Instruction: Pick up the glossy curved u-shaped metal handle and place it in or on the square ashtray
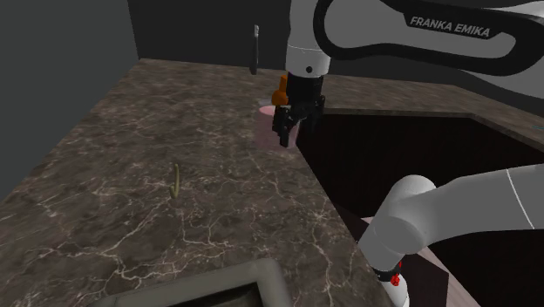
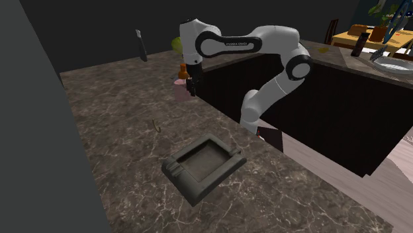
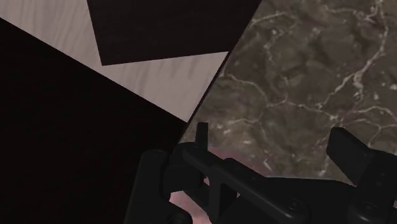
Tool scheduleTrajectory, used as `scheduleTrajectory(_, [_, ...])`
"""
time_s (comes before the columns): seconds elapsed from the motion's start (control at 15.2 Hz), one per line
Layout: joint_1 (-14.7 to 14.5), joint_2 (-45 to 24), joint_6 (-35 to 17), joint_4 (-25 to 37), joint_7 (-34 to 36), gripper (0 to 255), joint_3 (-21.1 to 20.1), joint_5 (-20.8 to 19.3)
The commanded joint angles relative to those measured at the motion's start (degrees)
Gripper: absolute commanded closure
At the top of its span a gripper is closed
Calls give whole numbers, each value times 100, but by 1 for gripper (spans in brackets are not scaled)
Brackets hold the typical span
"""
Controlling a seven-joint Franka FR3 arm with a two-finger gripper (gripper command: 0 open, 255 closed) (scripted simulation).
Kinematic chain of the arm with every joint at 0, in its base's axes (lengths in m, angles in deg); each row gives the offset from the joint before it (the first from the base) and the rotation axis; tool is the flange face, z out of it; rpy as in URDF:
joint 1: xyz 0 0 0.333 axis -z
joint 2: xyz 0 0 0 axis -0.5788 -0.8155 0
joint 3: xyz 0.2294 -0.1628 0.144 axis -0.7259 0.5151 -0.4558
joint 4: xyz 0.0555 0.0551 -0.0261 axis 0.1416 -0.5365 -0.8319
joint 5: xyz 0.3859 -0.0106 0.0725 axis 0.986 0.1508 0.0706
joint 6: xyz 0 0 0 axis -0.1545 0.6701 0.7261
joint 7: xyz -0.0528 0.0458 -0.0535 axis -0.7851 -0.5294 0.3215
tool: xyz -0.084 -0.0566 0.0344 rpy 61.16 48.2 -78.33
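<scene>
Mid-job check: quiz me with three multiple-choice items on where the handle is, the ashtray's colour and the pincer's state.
1. Where is the handle relative to the ashtray? A inside it; B on the counter, apart from it; C leaning on its rim.
2. The ashtray is: A red; B yellow; C dark grey.
3. The pincer is: A open, empty; B shut on the handle; C shut on the ashtray.

Answers: B, bare marbled counter separates them; C, both exterior views show it dark grey; A, the wrist view shows the fingers apart, clasping nothing.
</scene>
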Motion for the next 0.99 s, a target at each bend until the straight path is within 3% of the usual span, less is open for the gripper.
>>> scheduleTrajectory(0.0, [21, -192, -83, 120, 506, 0, -287, 236])
scheduleTrajectory(0.53, [222, -1212, -449, 933, 2405, 0, -1382, 837])
scheduleTrajectory(0.92, [468, -2337, -806, 1847, 3920, 0, -2250, 824])
